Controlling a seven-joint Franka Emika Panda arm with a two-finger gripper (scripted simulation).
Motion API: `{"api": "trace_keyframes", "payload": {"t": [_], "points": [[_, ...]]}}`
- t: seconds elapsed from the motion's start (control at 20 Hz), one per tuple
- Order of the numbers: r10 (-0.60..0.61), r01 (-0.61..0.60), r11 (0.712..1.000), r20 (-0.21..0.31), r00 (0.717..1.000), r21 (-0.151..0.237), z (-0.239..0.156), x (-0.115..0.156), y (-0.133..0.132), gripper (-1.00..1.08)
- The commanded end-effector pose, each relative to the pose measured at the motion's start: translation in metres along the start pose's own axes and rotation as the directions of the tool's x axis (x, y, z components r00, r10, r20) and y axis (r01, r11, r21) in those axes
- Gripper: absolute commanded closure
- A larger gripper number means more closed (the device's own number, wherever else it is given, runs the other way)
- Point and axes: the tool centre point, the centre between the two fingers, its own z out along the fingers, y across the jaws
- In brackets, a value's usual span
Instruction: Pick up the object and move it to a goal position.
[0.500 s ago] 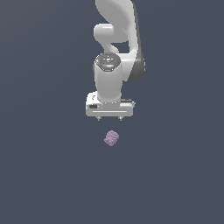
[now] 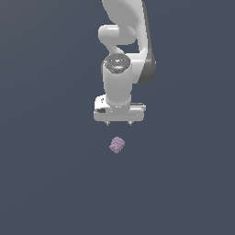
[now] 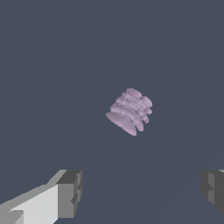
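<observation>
In the wrist view, the two dark grey fingertips [image 3: 70,192] of the gripper [image 3: 142,192] are sitting nearest to the camera, one at each side of the picture, and they are standing wide apart with nothing between them. The gap between them is much wider than the object. Beyond the fingertips, the object [image 3: 129,111] is lying on the flat dark blue-grey surface [image 3: 52,65]. It is a small pale mauve chunk with ridged, knobbly sides, and it is resting a little tilted. It is not touching the fingers; it is lying past them, apart from both.

In the exterior view, the object [image 2: 117,144] is lying on the surface [image 2: 46,183] just below the gripper [image 2: 119,123], close to it but with a clear gap. The two short fingertips are pointing down from the white hand, one near each end of it, and the object is showing under the space between them. Farther back, the white arm [image 2: 121,78] is rising from the hand toward the upper edge of the picture.
</observation>
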Motion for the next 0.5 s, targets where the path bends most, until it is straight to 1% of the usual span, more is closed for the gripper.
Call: {"api": "trace_keyframes", "payload": {"t": [0.0,0.25,0.45], "points": [[0.004,-0.004,1.000,0.002,1.000,0.004,-0.0007,-0.0008,-0.0033,-0.92],[0.008,-0.008,1.000,0.002,1.000,0.003,0.0001,-0.0002,-0.0020,-0.92],[0.035,-0.035,0.999,0.000,0.999,0.004,0.0034,0.0022,-0.0017,-0.92]]}}
